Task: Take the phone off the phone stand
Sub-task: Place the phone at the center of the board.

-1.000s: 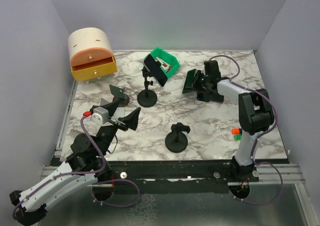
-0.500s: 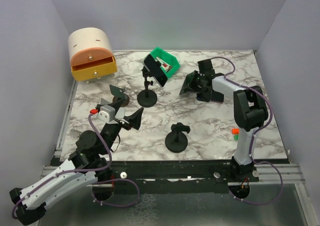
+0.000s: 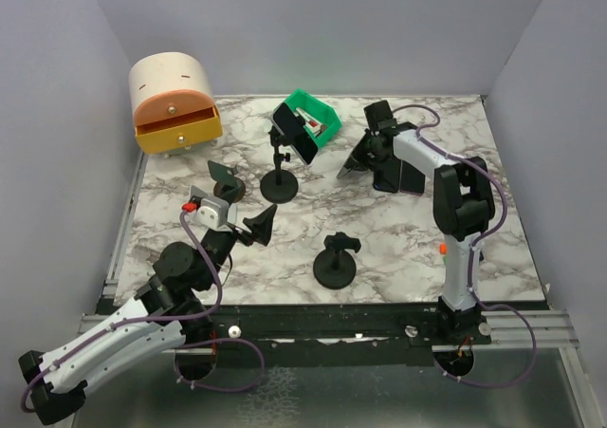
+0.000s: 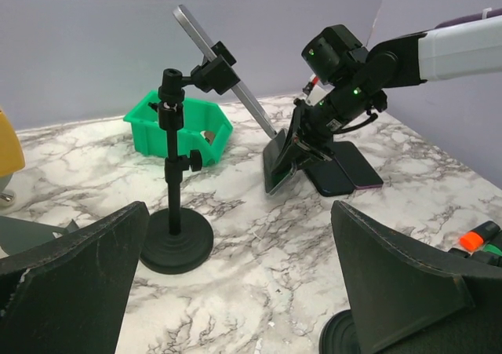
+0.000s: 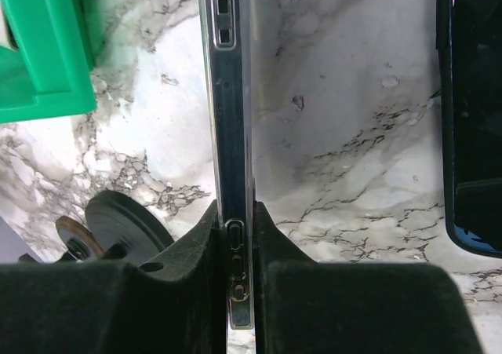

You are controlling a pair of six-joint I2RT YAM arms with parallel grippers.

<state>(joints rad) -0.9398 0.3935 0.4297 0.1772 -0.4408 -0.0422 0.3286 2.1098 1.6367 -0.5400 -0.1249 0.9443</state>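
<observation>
A dark phone (image 3: pixel 294 132) sits tilted in the clamp of a black phone stand (image 3: pixel 280 186) at the middle back; the left wrist view shows this phone (image 4: pixel 223 75) edge-on above the stand's pole (image 4: pixel 174 173). My right gripper (image 3: pixel 366 152) is shut on a second, dark green phone (image 3: pixel 354 160), held on edge and tilted, with its lower edge at or near the tabletop. The right wrist view shows that phone (image 5: pixel 231 118) pinched between the fingers (image 5: pixel 235 240). My left gripper (image 3: pixel 254 227) is open and holds nothing, in front of the stand and apart from it.
Dark phones (image 3: pixel 410 176) lie flat just right of the right gripper. A green bin (image 3: pixel 313 117) stands behind the stand. An empty stand (image 3: pixel 335 262) is near the front middle, another small stand (image 3: pixel 226 179) at the left. A tan and orange drawer box (image 3: pixel 174 101) fills the back left corner.
The right gripper has shifted a little left and back with the green phone. The left arm has advanced toward the table's middle, its gripper still open.
</observation>
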